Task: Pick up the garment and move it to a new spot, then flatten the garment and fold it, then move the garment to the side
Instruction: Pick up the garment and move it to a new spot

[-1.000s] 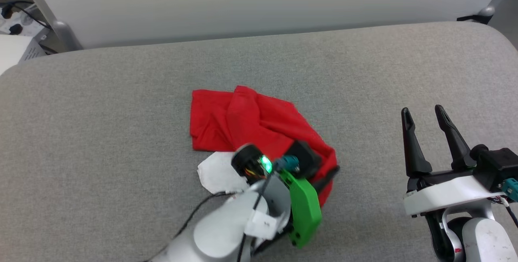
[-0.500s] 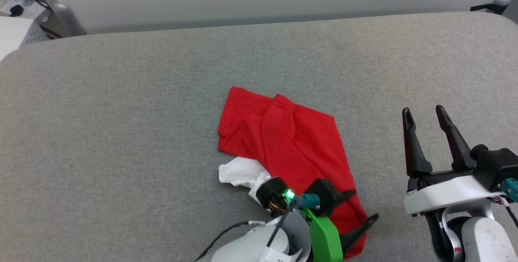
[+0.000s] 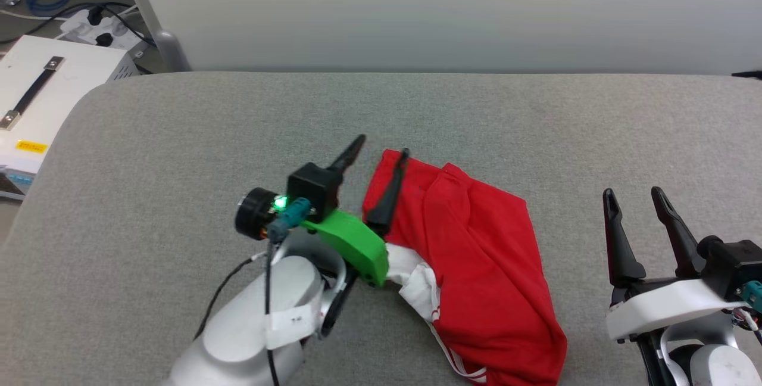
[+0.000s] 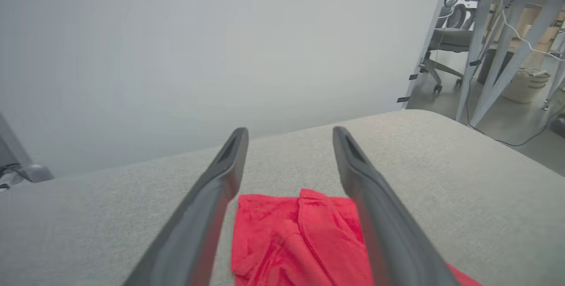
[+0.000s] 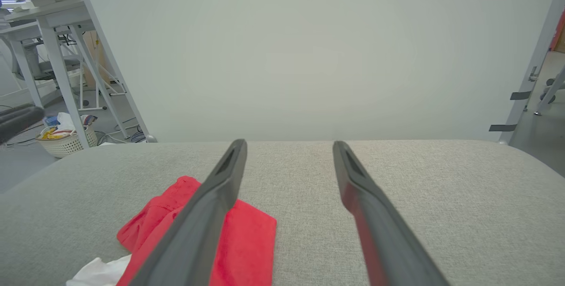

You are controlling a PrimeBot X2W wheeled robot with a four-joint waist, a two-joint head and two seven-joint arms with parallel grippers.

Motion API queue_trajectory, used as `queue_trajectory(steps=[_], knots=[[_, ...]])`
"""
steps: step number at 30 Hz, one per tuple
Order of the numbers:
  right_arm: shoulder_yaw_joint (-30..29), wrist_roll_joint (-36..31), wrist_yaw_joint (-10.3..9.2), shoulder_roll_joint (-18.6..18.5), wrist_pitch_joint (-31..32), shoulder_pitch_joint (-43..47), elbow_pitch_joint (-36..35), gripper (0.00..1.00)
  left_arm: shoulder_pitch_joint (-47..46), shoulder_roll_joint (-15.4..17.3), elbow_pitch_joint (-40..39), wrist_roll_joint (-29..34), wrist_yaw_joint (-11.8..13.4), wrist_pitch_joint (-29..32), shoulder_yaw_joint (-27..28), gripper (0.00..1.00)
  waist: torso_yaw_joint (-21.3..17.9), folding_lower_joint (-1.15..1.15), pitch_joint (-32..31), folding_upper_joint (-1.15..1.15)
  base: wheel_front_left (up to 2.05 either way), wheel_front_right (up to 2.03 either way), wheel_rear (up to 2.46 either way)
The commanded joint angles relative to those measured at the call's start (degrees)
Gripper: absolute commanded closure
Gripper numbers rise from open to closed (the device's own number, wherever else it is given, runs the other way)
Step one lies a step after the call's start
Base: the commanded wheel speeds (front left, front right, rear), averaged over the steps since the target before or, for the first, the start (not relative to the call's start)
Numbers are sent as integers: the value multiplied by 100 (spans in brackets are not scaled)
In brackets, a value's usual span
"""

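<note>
The garment (image 3: pixel 476 255), a red jersey, lies crumpled on the grey padded table (image 3: pixel 178 124), right of centre. Its white lining (image 3: pixel 417 282) and striped trim show at the near left edge. My left gripper (image 3: pixel 381 149) is open and hovers over the jersey's far left corner, one finger above the red cloth and the other above bare table. The left wrist view shows the garment (image 4: pixel 300 233) between and beyond the left gripper (image 4: pixel 289 131) fingers. My right gripper (image 3: pixel 634 195) stands open and holds nothing, to the right of the jersey. The right wrist view has the garment (image 5: pixel 247 233) left of the right gripper (image 5: pixel 289 142).
A white panel (image 3: pixel 417 11) stands behind the table's far edge. Off the table's left corner sits a white box with a strap handle (image 3: pixel 41 94), with cables and a power strip (image 3: pixel 89 16) on the floor. A laundry basket (image 5: pixel 66 140) stands under desks at far left.
The head camera has shifted. My left gripper has left the jersey's near right edge and swung to its far left corner, fingers open. The right gripper has not moved.
</note>
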Motion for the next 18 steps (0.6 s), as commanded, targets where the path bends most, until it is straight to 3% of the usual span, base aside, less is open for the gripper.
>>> queue_trajectory(steps=[1,4,9,13,18], knots=[[-25,10,-4,-7,21,84,-37,0,154,95,-131,85,105,-30,230,0,136,0,-101,0,0,0,0],[-76,22,-4,-7,66,144,-75,0,490,350,-508,205,257,-33,955,0,196,0,-111,0,0,0,0],[-154,27,-4,-7,113,241,-78,0,1091,690,-815,392,259,-34,1819,0,251,0,-164,0,0,0,0],[-179,44,-4,-7,144,360,-66,0,1565,830,-851,402,154,-35,2138,0,244,0,-302,0,0,0,0],[-166,54,-4,-7,201,515,-89,0,2019,924,-906,431,91,-35,2125,0,171,0,-463,0,0,0,0]])
